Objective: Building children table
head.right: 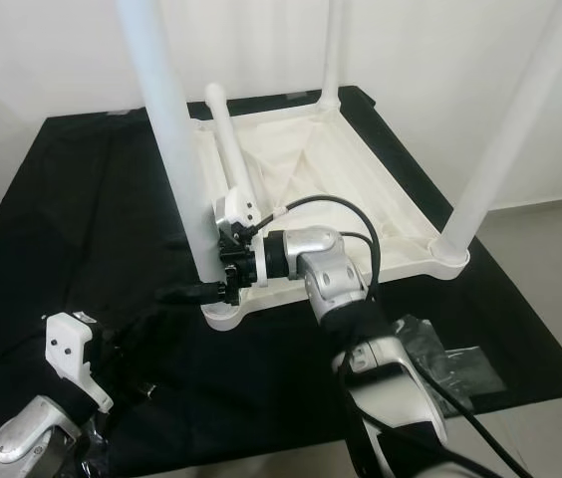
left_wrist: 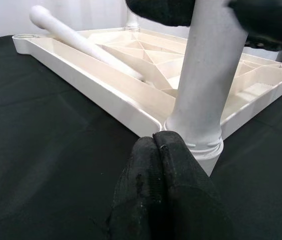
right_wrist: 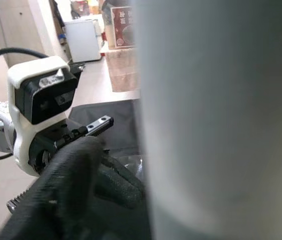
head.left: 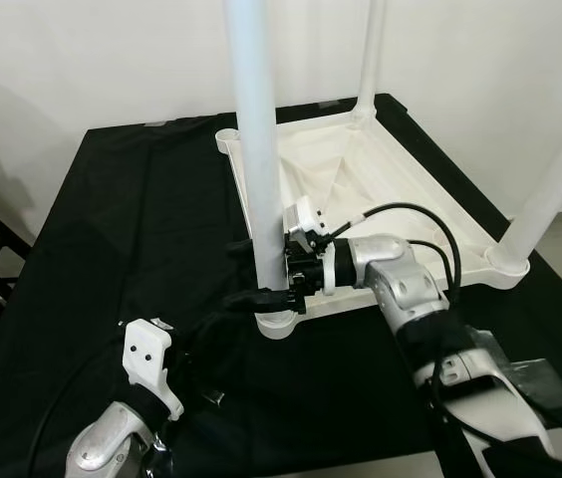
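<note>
Left claw (left_wrist: 156,150), fingers pressed together, tips at socket base of near leg (head.left: 258,149). Right claw (head.left: 279,282) pinches that leg low down. Inverted tabletop (head.left: 401,189) beyond, on black counter (head.left: 112,249).

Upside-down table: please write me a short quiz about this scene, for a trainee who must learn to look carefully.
1. True or false: all four legs stand upright in the corners of the table.
2. Which gripper has its fingers around the near upright leg? A) left gripper B) right gripper C) both
3. Fill in: the left gripper's fingers, low beside the foot of that leg, are ___ (open or shut).

Key
1. False. Three legs stand, and the loose leg lies inside the table.
2. B
3. shut
</note>
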You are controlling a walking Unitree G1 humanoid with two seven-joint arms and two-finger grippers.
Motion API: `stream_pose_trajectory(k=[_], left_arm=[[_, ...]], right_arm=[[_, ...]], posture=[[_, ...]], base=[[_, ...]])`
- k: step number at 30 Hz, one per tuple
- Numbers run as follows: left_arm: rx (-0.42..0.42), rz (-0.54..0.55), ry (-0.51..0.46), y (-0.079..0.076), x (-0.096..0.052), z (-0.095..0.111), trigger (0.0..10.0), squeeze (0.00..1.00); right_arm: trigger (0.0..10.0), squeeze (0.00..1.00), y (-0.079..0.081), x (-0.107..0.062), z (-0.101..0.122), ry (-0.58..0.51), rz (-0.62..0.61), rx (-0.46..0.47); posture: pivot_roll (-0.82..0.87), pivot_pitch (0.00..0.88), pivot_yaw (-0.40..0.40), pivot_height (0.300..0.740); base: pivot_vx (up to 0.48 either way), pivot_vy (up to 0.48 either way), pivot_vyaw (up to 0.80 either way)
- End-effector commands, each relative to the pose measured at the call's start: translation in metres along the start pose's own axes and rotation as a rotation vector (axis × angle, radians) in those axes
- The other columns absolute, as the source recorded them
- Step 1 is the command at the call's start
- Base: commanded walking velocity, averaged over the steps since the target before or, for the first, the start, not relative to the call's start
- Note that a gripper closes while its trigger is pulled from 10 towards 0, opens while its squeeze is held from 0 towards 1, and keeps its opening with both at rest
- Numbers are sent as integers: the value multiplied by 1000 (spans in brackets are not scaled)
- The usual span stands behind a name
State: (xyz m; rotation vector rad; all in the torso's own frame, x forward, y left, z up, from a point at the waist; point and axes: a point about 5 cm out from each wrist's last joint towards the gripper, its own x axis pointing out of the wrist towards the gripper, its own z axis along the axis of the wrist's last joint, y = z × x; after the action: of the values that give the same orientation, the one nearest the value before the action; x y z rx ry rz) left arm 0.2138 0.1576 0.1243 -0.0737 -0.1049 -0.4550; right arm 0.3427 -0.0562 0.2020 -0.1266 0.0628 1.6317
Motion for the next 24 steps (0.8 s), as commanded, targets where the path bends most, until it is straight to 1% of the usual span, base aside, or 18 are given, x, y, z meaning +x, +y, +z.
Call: stream_pose_trajectory(k=[1,3,8,9,10,12,13,14,15,16,17,18,19,20,21,22,23,24], left_arm=[[-10,3,22,0,-1,-5,10000,0],[-12,2,20,-1,-1,-5,10000,0],[-13,-1,22,-2,-1,-5,10000,0],[-14,-2,21,-3,-1,-5,10000,0],[-14,-2,21,-3,-1,-5,10000,0],[-15,-2,19,-4,-2,-4,10000,0],[-15,-2,19,-4,-2,-4,10000,0],[-16,-2,18,-4,-3,-4,10000,0],[-16,-2,18,-4,-3,-4,10000,0],[-18,-3,18,-5,-4,-3,10000,0],[-20,-5,17,-6,-5,-2,10000,0],[-20,-5,17,-6,-5,-2,10000,0],[-20,-5,16,-6,-6,-1,10000,0],[-22,-4,15,-5,-7,0,10000,0],[-22,-4,15,-5,-7,0,10000,0],[-22,-4,14,-5,-8,1,10000,0],[-21,-4,16,-4,-8,0,10000,0],[-26,-6,17,-4,-8,0,10000,0]], right_arm=[[0,0,3,11,-6,10,69,40],[0,0,0,9,-9,13,78,67],[0,0,-3,3,-15,12,72,74],[0,0,-3,-4,-17,10,51,70],[0,0,-3,-4,-17,10,51,70],[0,0,-2,-16,-21,9,3,54],[0,0,-2,-16,-21,9,3,54],[0,0,-2,-23,-26,30,-54,44],[0,0,-2,-23,-26,30,-54,44],[0,0,0,-26,-36,61,-173,73],[0,0,2,-29,-43,85,-257,93],[0,0,2,-29,-43,85,-257,93],[0,0,1,-25,-57,67,-637,115],[0,0,34,-15,-85,83,-804,226],[0,0,34,-15,-85,83,-804,226],[0,0,63,-12,-100,100,-943,295],[0,0,71,-12,-93,93,-980,251],[0,0,64,-15,-86,102,-959,205]], posture=[[41,62,29,740],[48,57,29,740],[50,60,30,740],[47,65,29,740],[47,65,29,740],[45,68,29,740],[45,68,29,740],[41,82,28,740],[41,82,28,740],[41,90,17,740],[43,92,14,740],[43,92,14,740],[45,106,11,740],[33,126,20,740],[33,126,20,740],[34,130,25,740],[15,117,34,740],[18,112,38,740]], base=[[0,0,0],[0,0,0],[0,0,0],[0,0,0],[0,0,0],[0,0,0],[0,0,0],[0,0,0],[0,0,0],[0,0,0],[0,0,0],[0,0,0],[0,0,0],[0,0,0],[0,0,0],[0,0,0],[0,0,0],[0,0,0]])
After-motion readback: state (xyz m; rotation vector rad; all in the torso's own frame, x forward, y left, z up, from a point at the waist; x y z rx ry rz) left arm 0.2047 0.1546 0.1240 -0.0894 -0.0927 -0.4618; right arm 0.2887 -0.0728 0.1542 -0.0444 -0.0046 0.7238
